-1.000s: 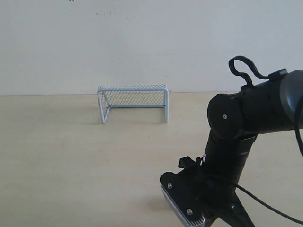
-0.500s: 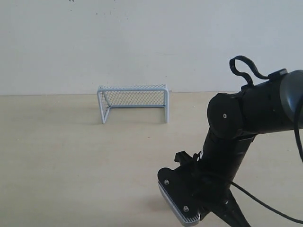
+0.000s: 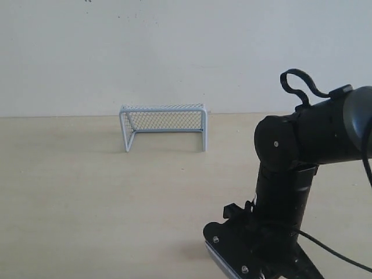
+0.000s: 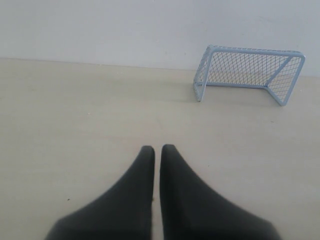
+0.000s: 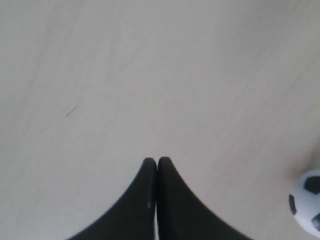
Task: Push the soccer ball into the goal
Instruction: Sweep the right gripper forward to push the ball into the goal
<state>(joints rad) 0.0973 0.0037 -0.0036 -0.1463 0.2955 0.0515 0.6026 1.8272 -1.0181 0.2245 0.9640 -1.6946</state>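
The goal [image 3: 163, 108], a low white frame with mesh, stands at the back of the table near the wall; the left wrist view shows the goal [image 4: 250, 52] ahead and off to one side. The soccer ball [image 5: 308, 201] shows only in the right wrist view, at the picture's edge, lying on the table beside and apart from my right gripper [image 5: 157, 161], which is shut and empty. My left gripper [image 4: 157, 148] is shut on nothing, low over bare table, well short of the goal. In the exterior view the ball is hidden.
The black right arm [image 3: 288, 157] and its wrist block [image 3: 235, 253] fill the front right of the exterior view, fingertips below the picture's edge. A pale wall [image 3: 174, 52] runs behind the light wooden table [image 3: 87, 192].
The right arm's wrist block first rose slightly to the left, then dropped lower and to the right. The goal has not moved.
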